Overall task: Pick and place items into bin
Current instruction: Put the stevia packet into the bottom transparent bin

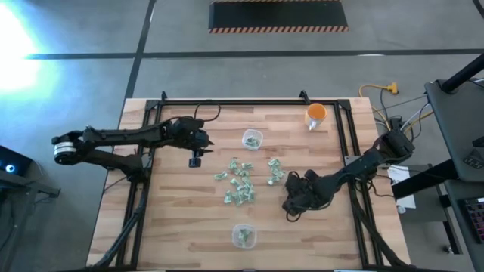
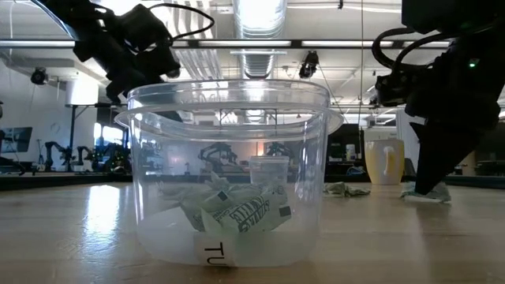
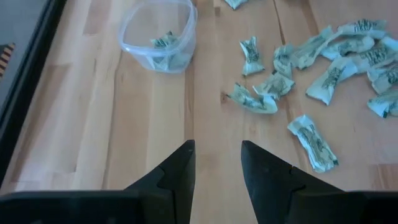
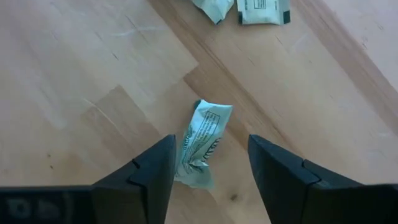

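The right gripper (image 4: pixel 208 171) is low over the wooden table (image 1: pixel 181 227), right of the middle, with its jaws spread apart and a single pale green-and-white wrapped piece (image 4: pixel 200 149) lying on the wood between the fingertips; the piece rests flat and nothing clamps it. The left gripper (image 3: pixel 216 168) hovers over the table's left part with its fingers parted and nothing between them. The rest of the items (image 1: pixel 240 181) lie scattered in a loose cluster at the table's centre, between the two arms. A clear plastic bin (image 1: pixel 252 139) stands just beyond the cluster on the far side and holds a few wrapped pieces; a second clear bin (image 1: pixel 243 236) stands near the front edge, also with some pieces in it, and fills the low view (image 2: pixel 229 181). An orange cup (image 1: pixel 316 115) stands at the far right of the table, well apart from the cluster.
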### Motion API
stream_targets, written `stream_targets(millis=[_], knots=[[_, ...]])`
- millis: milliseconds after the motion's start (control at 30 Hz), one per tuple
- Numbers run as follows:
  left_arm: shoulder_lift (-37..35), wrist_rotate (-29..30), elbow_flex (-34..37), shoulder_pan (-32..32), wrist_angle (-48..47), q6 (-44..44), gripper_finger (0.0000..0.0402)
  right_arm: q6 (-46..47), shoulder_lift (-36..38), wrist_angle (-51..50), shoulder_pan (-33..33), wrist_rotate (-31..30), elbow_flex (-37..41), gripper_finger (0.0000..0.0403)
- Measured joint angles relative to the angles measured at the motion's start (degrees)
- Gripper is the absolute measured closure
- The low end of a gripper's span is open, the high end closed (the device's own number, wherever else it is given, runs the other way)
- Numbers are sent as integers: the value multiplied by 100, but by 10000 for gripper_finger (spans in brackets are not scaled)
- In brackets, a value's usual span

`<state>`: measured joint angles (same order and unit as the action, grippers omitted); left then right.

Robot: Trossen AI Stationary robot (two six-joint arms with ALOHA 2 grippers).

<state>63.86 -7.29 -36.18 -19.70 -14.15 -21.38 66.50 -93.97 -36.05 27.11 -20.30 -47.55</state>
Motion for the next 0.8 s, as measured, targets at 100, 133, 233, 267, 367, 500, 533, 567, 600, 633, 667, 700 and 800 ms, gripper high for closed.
stream_targets(millis=[100, 133, 233, 267, 367, 500, 533, 567, 600, 633, 667, 700, 800], knots=[[6, 0, 2, 0, -24, 1, 288, -51, 0, 7, 0, 217, 0, 221], [6, 0, 2, 0, -12, 1, 288, -61, 0, 7, 3, 251, 0, 228], [6, 0, 2, 0, -9, 2, 288, -164, 0, 27, 13, 281, 0, 256], [6, 0, 2, 0, -5, 1, 288, -225, 0, 34, 13, 295, 0, 268], [6, 0, 2, 0, -8, 1, 288, -348, 0, 50, 13, 342, 0, 306], [6, 0, 2, -2, -9, 1, 288, -455, 0, 63, 13, 408, 0, 355], [6, 0, 2, -2, -7, 1, 288, -496, 0, 67, 13, 409, 0, 365], [6, 0, 2, -2, -8, 1, 288, -530, 0, 67, 13, 410, 0, 374], [6, 0, 2, -2, -9, 1, 288, -550, 0, 68, 13, 411, 0, 383], [6, 1, 2, -2, -9, 1, 288, -572, 0, 67, 13, 411, 0, 389], [6, 0, 2, -2, -8, 1, 288, -597, 0, 68, 13, 411, 0, 391], [6, 0, 2, -2, -6, 1, 288, -651, 2, 68, 13, 413, 0, 392], [6, 0, 2, -4, -6, 1, 288, -831, 4, 62, 13, 428, -49, 394]])
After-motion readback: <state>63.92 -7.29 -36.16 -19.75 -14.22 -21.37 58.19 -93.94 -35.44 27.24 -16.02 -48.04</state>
